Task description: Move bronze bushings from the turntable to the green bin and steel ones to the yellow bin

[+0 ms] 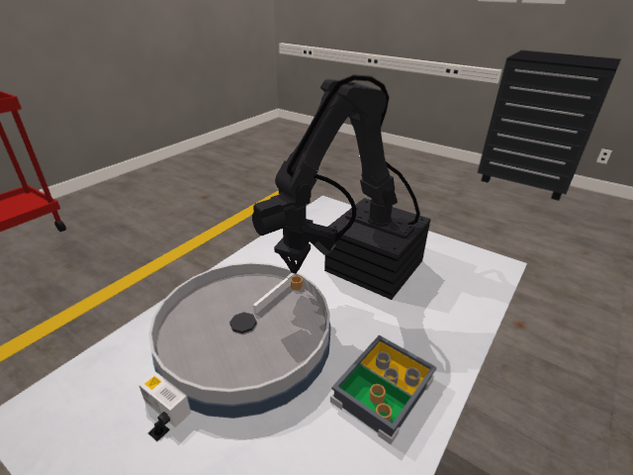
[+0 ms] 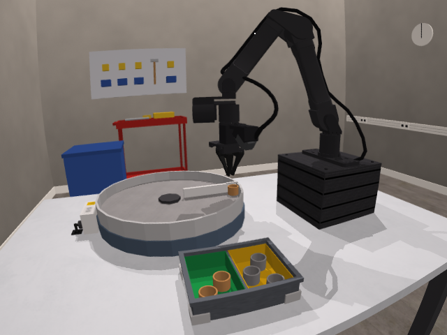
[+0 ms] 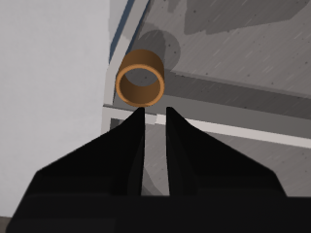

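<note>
One bronze bushing (image 1: 296, 282) stands upright on the turntable (image 1: 239, 332) at its far rim, at the outer end of the white bar (image 1: 272, 298). It also shows in the exterior view (image 2: 232, 190) and in the wrist view (image 3: 140, 78). My gripper (image 1: 294, 265) hangs above the bushing, apart from it, with its fingers nearly together and nothing between them (image 3: 155, 113). The green bin (image 2: 207, 271) holds two bronze bushings. The yellow bin (image 2: 260, 266) holds three steel bushings.
The black arm base (image 1: 378, 245) stands behind the turntable. A small white control box (image 1: 164, 399) sits at the turntable's front left. A black hub (image 1: 241, 323) marks the turntable's middle. The two-part bin tray sits to the turntable's right front.
</note>
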You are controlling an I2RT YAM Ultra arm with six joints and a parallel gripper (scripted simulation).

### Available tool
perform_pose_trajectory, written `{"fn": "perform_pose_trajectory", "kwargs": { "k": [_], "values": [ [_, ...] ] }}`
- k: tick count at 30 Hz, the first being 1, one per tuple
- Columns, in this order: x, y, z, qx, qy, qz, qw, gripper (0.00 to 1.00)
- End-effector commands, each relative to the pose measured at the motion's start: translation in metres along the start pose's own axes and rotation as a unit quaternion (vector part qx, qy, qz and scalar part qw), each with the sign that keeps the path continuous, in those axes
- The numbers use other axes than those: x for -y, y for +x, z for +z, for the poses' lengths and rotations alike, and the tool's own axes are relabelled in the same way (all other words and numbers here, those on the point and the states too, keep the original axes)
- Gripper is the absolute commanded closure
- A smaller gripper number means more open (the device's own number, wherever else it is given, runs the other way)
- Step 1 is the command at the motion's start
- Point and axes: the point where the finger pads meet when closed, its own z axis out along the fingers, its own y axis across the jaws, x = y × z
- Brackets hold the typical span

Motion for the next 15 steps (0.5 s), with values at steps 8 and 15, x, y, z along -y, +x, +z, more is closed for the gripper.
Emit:
{"fn": "perform_pose_trajectory", "kwargs": {
  "k": [8,15],
  "values": [
    [0.0083,0.0027,-0.0026,0.007,0.004,-0.001,1.0,0.88],
    [0.0109,0.0044,-0.008,0.003,0.012,-0.001,1.0,0.88]
  ]
}}
